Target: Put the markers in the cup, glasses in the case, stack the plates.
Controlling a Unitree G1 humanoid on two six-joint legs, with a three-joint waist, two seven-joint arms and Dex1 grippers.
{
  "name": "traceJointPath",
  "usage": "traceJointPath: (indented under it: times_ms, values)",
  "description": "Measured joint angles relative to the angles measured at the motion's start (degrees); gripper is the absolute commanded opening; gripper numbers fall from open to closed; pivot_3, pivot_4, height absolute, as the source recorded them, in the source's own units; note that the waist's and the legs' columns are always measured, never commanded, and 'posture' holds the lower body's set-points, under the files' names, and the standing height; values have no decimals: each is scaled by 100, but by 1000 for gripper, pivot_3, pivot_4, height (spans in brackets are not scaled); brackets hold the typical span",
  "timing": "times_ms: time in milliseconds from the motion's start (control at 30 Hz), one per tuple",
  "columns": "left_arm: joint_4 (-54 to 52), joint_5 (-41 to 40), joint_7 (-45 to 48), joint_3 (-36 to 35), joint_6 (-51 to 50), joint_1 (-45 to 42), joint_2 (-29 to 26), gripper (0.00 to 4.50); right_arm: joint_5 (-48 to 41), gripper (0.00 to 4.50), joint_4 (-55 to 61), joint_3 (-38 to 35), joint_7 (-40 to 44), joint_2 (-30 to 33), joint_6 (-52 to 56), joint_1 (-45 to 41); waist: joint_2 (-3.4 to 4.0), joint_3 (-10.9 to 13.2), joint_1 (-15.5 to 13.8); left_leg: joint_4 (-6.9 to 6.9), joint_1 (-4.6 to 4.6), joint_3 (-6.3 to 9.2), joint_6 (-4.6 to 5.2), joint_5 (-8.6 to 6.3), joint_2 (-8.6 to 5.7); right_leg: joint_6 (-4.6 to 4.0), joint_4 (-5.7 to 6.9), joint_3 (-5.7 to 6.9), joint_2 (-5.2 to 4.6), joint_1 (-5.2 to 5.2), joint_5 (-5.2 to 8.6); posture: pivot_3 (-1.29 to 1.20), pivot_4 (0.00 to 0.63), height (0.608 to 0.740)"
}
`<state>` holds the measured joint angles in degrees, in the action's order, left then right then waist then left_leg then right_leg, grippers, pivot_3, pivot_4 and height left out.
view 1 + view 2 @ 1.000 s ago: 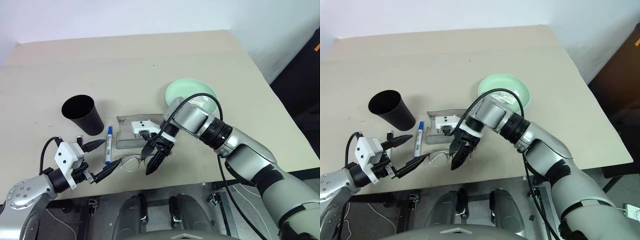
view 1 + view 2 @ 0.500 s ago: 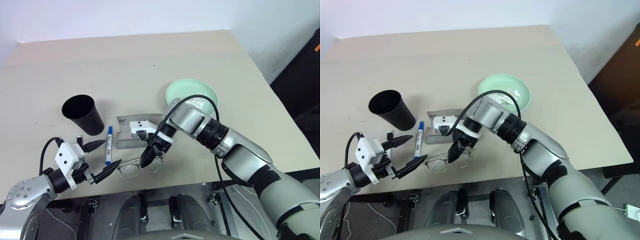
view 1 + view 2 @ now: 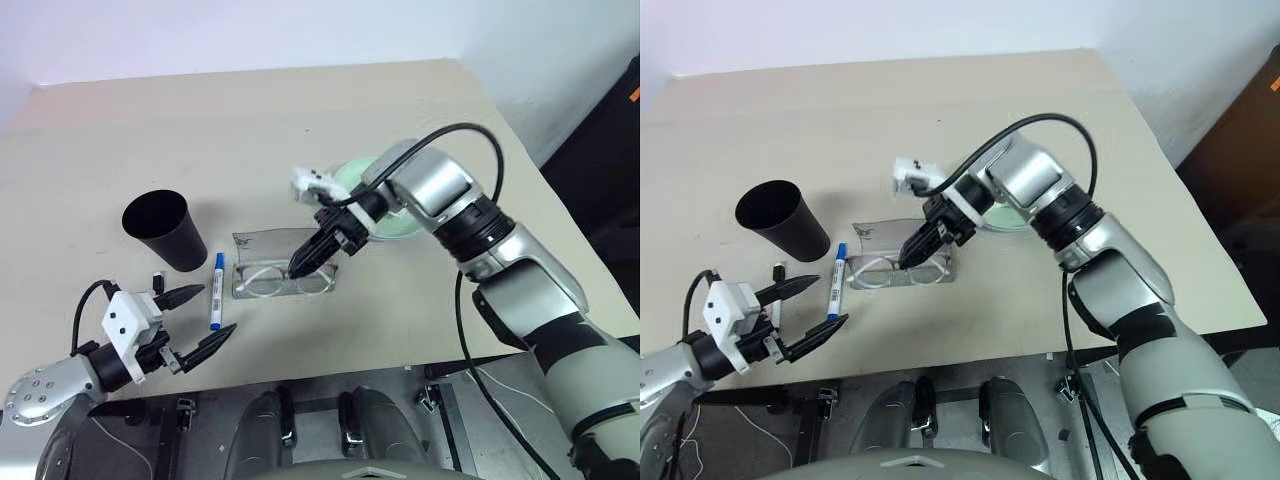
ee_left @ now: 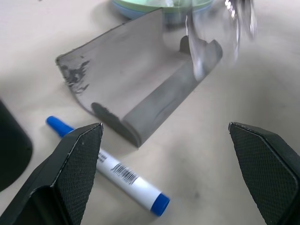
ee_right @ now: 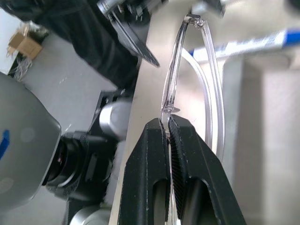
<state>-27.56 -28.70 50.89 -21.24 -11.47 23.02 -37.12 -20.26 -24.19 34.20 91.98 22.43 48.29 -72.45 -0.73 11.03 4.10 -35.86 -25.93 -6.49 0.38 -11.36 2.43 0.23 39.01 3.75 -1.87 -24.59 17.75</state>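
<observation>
Beige tabletop [image 3: 420, 320] is filling most of the head views, with pale wall behind it. Near centre frame the right gripper [image 3: 300, 266] is pinching the glasses [image 3: 285, 282] by the frame, its fingers pressed together on the thin clear rim (the right wrist view shows the rim caught between the pads), and is hanging them over the open grey case [image 3: 250, 245]. Lower left in the frame, the left gripper [image 3: 205, 320] is hovering with its fingers spread wide, holding nothing. A blue-capped marker [image 3: 217, 290] is lying on the table just left of the case, between it and the black cup [image 3: 162, 228], which is standing upright at the left. Another small dark item is lying by the left gripper, too small to identify. At upper right of centre, behind the right arm, a mint green plate [image 3: 350, 178] is sitting on what looks like a blue one.

Judging by this, the step in hand is seating the glasses in the case. Doing it well probably means lining the frame up lengthwise with the trough, lowering until the lenses are resting inside, and only then letting go, since a tilted frame could catch on the case's raised lid.
</observation>
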Motion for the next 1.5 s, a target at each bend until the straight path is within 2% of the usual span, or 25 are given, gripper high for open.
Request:
traceJointPath:
  times_ms: [100, 233, 367, 500, 1067, 1500]
  values:
    - [49, 2, 55, -71, 120, 151, 6, 4500, 44, 25, -674, -130, 11, -73, -346, -215, 1, 0, 1, -3, -1, 0, 0, 0, -1, 0, 0, -1, -1, 0, 0, 0, 150, 715]
    - [60, 2, 80, -248, 220, 327, 35, 4500, 504, 25, -2083, -354, -53, -494, -1355, -641, 0, 0, 3, -2, -1, -1, 0, 0, -1, -1, 0, 0, -1, -1, 0, 0, 150, 715]
    - [56, 2, 63, -300, 298, 412, 92, 4500, 1004, 25, -3201, -477, -191, -919, -2403, -785, 0, 0, 0, -1, -9, -1, 0, 0, -1, 0, -3, 0, -1, -2, 0, 0, 150, 715]
    - [24, 2, 13, -342, 321, 543, 114, 4500, 1430, 25, -3961, -573, -218, -1242, -2901, -812, 0, 0, 1, -2, -14, -1, 0, 0, -3, 15, -2, 1, -2, -5, -9, 0, 150, 715]
    - [-220, 6, -142, -370, 173, 435, 36, 4500, 2390, 25, -4342, -713, -27, -1816, -3044, -600, -1, -3, 1, -4, -11, -1, -1, 1, -2, 10, 1, 2, -2, -1, -6, 0, 150, 715]
    - [-221, 92, -130, -192, 176, 333, 23, 4500, 2488, 25, -4342, -861, 8, -1896, -2882, -539, -1, -3, 4, -4, -9, -1, -2, 2, -2, 11, 4, 2, -2, 0, -7, 0, 150, 715]
